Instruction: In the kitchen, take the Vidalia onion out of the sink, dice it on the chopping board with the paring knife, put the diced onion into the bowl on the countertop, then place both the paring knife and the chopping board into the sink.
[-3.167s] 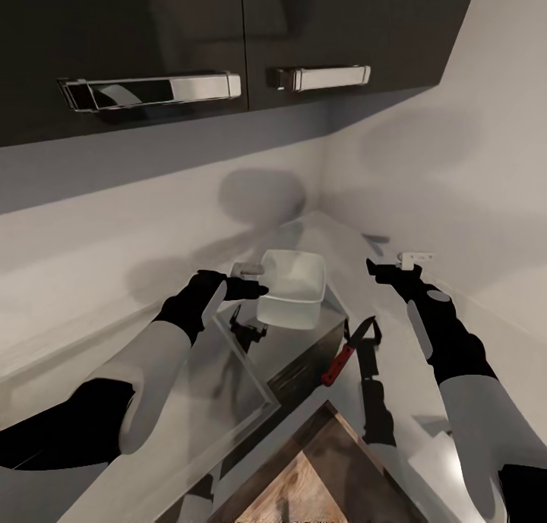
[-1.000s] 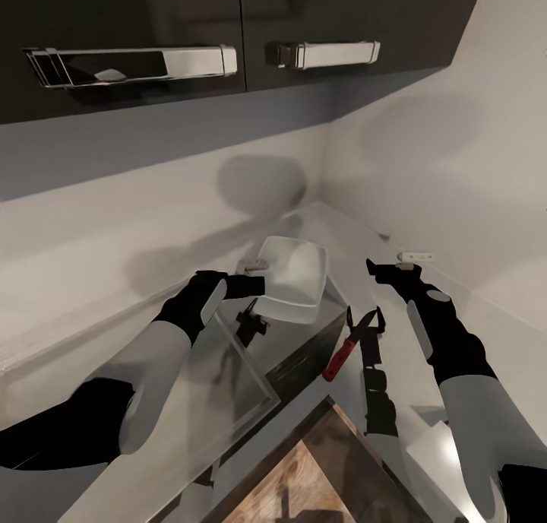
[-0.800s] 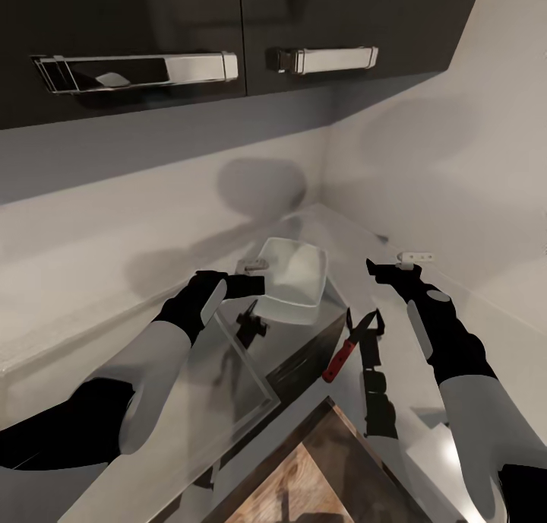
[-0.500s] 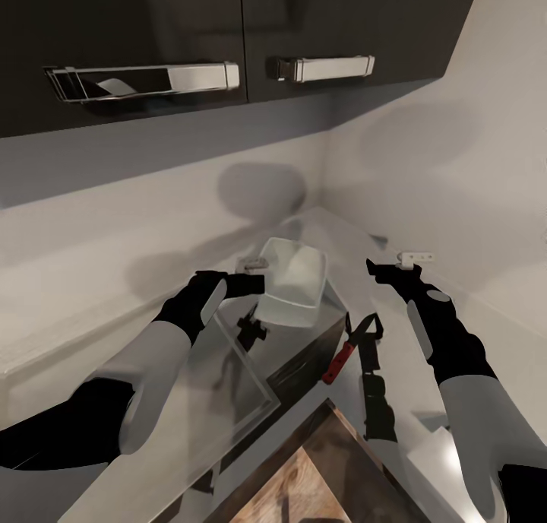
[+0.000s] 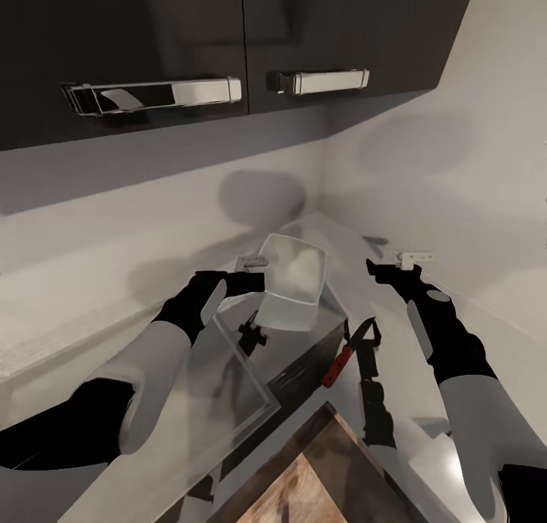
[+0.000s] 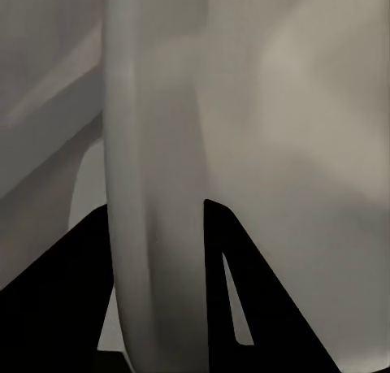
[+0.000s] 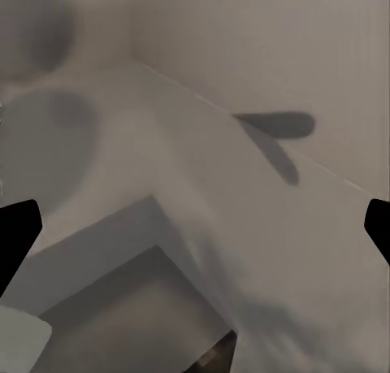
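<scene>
Two grippers | left gripper point(image 5: 254, 274) clamps tilted bowl point(image 5: 292, 280) rim | right gripper point(image 5: 389, 264) wide apart, empty

No text, label, brand, number or sign can be read — not on any surface here.

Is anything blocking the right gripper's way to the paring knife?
Nothing visible. The right gripper is open above the countertop, and the paring knife lies uncovered nearer the robot. The bowl, held tilted in the left gripper, is off to the side.
</scene>
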`<state>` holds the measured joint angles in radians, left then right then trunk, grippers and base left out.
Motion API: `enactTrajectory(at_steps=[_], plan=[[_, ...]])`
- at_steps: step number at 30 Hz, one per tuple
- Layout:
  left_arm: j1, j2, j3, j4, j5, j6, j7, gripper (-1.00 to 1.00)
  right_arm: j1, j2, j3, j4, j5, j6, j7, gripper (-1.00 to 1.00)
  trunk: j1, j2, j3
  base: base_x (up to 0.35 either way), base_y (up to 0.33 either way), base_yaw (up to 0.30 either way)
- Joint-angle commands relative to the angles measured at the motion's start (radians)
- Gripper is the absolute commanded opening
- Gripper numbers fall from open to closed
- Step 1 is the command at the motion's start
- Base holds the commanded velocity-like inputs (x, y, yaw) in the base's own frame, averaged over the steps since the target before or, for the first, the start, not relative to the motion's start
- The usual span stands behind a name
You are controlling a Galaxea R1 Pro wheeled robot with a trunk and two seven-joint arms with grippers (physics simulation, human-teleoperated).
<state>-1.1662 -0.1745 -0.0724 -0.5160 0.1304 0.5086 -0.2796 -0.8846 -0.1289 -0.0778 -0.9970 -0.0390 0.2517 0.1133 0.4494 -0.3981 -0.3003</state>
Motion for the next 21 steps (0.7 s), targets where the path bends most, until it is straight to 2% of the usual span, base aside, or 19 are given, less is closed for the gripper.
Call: enactTrajectory(at_steps=[1, 9, 21], plan=[[-0.001, 0.000, -0.001, -0.001, 0.011, 0.007, 0.003, -1.00, -0.001, 0.000, -0.002, -0.002, -0.004, 0.006, 0.005, 1.00, 0.001, -0.002, 0.000, 0.000, 0.000, 0.000], [-0.001, 0.000, -0.001, -0.002, 0.011, 0.007, 0.003, -1.00, -0.001, 0.000, -0.002, -0.002, -0.004, 0.006, 0.005, 1.00, 0.001, -0.002, 0.013, -0.083, 0.029, 0.000], [0.000, 0.000, -0.001, -0.009, 0.012, 0.007, 0.003, -1.00, -0.001, 0.000, -0.002, -0.002, -0.003, 0.006, 0.005, 1.00, 0.001, -0.002, 0.020, -0.283, 0.120, 0.000]])
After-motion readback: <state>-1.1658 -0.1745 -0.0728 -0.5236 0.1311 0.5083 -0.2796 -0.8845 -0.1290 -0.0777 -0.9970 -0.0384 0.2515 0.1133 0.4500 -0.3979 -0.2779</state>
